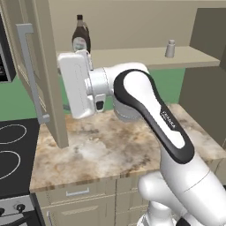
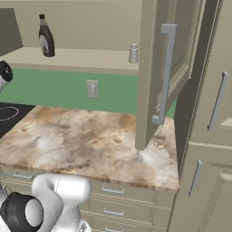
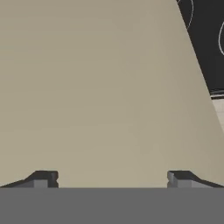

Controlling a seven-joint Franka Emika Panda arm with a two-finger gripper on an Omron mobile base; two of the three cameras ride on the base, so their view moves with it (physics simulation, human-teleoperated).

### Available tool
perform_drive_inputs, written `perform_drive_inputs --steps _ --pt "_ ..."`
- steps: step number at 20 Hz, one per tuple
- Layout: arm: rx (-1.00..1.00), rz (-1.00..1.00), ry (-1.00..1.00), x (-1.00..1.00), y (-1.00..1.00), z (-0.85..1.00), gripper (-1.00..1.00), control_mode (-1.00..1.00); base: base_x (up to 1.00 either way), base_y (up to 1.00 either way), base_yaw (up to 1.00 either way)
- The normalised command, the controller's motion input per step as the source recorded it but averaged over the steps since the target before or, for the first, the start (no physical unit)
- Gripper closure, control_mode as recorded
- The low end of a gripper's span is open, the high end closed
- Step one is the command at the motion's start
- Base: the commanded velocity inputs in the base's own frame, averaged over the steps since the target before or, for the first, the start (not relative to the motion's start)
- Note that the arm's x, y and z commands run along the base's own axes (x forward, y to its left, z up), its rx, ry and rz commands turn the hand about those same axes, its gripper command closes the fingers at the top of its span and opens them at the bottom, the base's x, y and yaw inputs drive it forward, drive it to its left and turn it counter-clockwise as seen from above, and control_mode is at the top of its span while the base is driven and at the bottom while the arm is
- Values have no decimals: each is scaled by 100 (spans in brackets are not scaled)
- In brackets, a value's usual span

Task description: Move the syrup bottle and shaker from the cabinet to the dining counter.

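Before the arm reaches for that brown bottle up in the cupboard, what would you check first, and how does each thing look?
1. Cabinet doors open: ok, both swung out.
2. Syrup bottle upright on the shelf: ok.
3. Shaker upright, apart from the bottle: ok.
4. Gripper open with nothing between its fingertips: ok.
5. Gripper aimed at the bottle: not ok, the hand view faces a plain beige door panel.
6. Left door out of the arm's way: cannot tell, the hand sits close beside it.

White arm [image 1: 176,176], rounded glossy links, black band with small lettering, boxy white hand; dark fingers [image 3: 43,178].
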Motion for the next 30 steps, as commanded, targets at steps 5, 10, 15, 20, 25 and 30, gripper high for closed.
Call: perform_drive_inputs --steps 5,10,15,20,25,30 --pt "-4 0 2 18 -24 0 -100 -100 0 0 0" --pt "-14 0 -17 -9 -58 0 -100 -100 0 0 0" --pt "-35 0 -42 3 -57 0 -100 -100 0 0 0" --pt "-36 0 -25 13 -58 -26 -100 -100 0 0 0" --pt "-27 0 -6 7 -59 -37 -100 -100 0 0 0" --pt "-22 0 -13 0 -50 -20 -100 -100 0 0 0"
